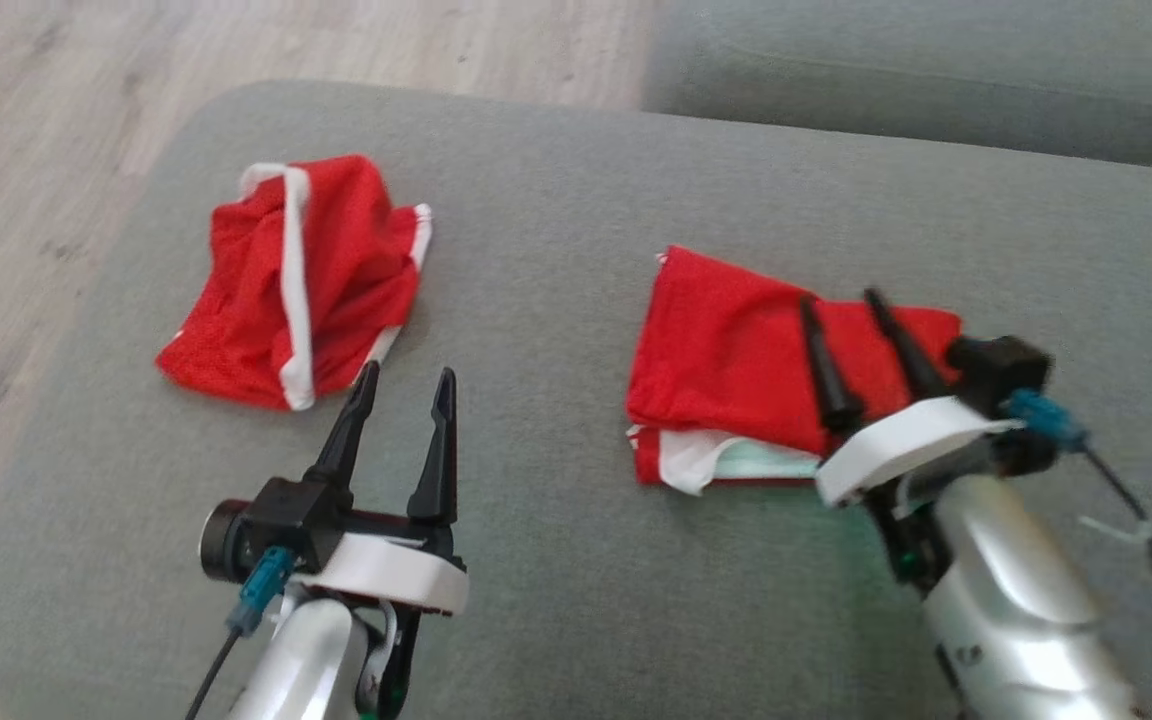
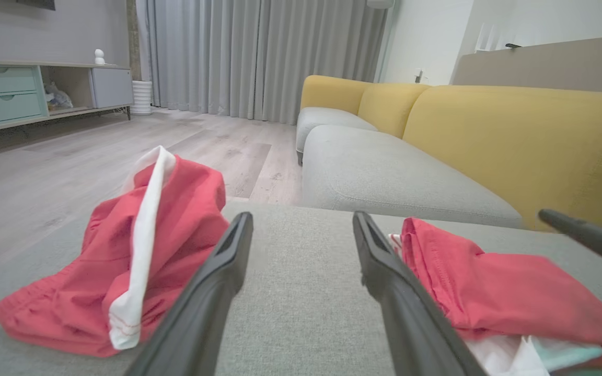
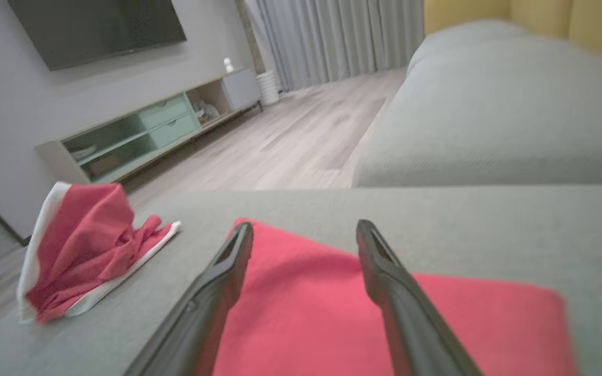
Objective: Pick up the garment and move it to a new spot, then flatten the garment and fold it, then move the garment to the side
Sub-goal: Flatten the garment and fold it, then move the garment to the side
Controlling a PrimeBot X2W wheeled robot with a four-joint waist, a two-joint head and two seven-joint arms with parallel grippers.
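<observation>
Our right gripper, open and empty, sits over the folded red garment; our left gripper, also open, is farther off.

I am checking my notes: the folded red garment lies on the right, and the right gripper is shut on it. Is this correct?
No: the right gripper is open over the folded red garment, holding nothing, as the right wrist view shows.

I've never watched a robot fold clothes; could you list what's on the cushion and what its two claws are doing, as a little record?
surface: grey cushion
robot's left: crumpled red garment, white trim
robot's right: folded red garment
left gripper: open, empty, between the garments
right gripper: open, empty, over the folded red garment
</observation>
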